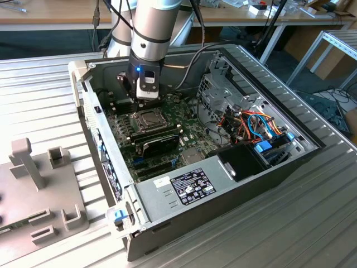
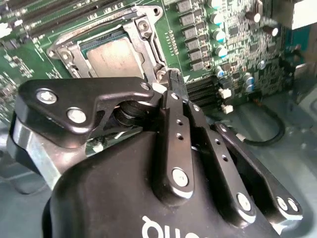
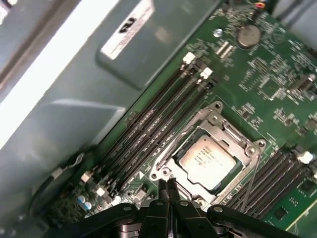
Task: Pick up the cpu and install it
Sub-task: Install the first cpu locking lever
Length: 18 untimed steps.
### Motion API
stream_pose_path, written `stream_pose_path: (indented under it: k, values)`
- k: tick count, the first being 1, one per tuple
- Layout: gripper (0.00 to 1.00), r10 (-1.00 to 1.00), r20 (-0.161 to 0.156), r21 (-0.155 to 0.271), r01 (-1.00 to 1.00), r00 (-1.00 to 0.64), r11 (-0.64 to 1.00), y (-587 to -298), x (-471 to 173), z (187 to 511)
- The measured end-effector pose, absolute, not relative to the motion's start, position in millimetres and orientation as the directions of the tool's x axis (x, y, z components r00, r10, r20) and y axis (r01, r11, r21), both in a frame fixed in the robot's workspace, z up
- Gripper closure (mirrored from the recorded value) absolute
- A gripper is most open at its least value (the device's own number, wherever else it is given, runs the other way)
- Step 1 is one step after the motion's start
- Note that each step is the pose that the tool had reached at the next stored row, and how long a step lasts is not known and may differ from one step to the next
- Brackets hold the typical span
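**Pincer.** One gripper (image 1: 146,101) hangs from the arm inside the open computer case (image 1: 234,212). In both wrist views its fingertips (image 3: 161,184) are pressed together. The jaws are narrow, with no gap, and hold nothing.

**Task item.** There is one cpu (image 3: 208,156). It lies flat on the motherboard (image 3: 267,84), inside the single metal retention frame (image 3: 216,113), with its silver-grey top facing up. It sits just ahead of the fingertips and lower than them, not touching them. In the second wrist view the cpu (image 2: 116,57) shows beyond the gripper (image 2: 172,84) linkage.

**Counted items near the pincer.**
- Two banks of memory slots (image 3: 163,114), one on each side of the frame. Both look unfilled.
- One coin cell (image 3: 249,33), well beyond the cpu.

**Containers.** The case holds:
- one motherboard, directly under the gripper
- one black expansion card (image 1: 159,142), on the far side of the cpu from the gripper
- one grey power supply (image 1: 167,195), farther out past the card
- one bundle of orange and blue cables (image 1: 254,125), well off to the side

The case rests on a slatted metal table (image 1: 312,223). One grey fixture plate (image 1: 33,190) stands outside the case, well apart from the gripper.
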<state>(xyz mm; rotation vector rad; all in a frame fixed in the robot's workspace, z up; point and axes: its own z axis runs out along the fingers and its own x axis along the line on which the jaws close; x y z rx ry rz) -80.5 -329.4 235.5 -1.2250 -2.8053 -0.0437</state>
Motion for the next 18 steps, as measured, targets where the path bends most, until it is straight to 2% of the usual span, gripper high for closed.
stream_pose_path:
  k: [18]
  values:
    - [0.89, 0.443, 0.085, -0.006, 0.444, -0.893, 0.896, -329.4, -80.5, 234.6]
